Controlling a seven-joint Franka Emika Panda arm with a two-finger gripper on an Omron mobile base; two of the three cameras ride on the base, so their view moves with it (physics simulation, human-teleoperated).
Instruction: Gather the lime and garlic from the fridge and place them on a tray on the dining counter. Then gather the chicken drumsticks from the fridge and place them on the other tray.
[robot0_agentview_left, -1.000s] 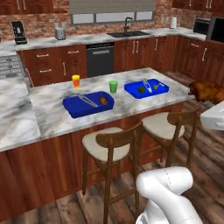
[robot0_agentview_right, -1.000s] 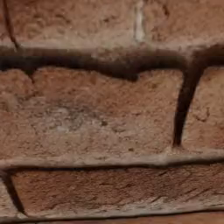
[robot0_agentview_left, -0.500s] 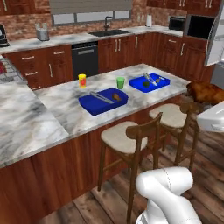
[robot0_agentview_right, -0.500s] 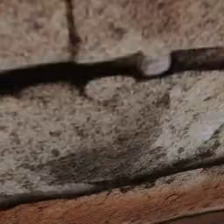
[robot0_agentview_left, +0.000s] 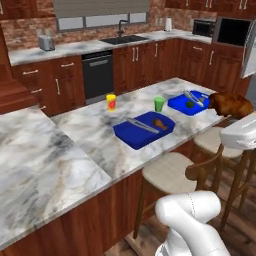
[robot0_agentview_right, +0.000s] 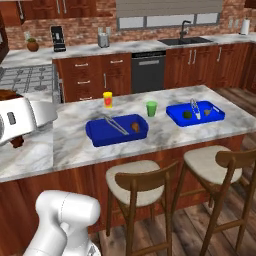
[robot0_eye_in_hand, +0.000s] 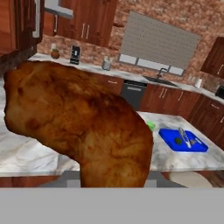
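Observation:
A large reddish-brown chicken drumstick (robot0_eye_in_hand: 83, 127) is held in my gripper (robot0_agentview_left: 231, 115), which is shut on it; the meat hides the fingertips. It hangs in the air in front of me, well short of the far blue tray (robot0_agentview_left: 175, 104). That tray holds the dark green lime (robot0_agentview_right: 187, 114), a pale garlic piece (robot0_agentview_right: 207, 112) and tongs. The nearer blue tray (robot0_agentview_right: 100, 134) holds a second drumstick (robot0_agentview_right: 135, 126) and tongs (robot0_agentview_right: 116, 125). In the right base view the held drumstick (robot0_agentview_right: 7, 95) pokes out behind my white hand at the left.
A yellow cup (robot0_agentview_left: 111, 102) stands behind the nearer tray and a light green cup (robot0_agentview_left: 159, 104) stands between the trays. Two wooden stools (robot0_agentview_right: 135, 182) (robot0_agentview_right: 215, 167) sit against the counter's near side. Wall cabinets, a sink (robot0_agentview_right: 180, 41) and a stove (robot0_agentview_right: 27, 77) line the back.
The base has driven and turned, so both views shifted. The right base view was pressed against brick and now looks over the counter. The drumstick stays in my grip.

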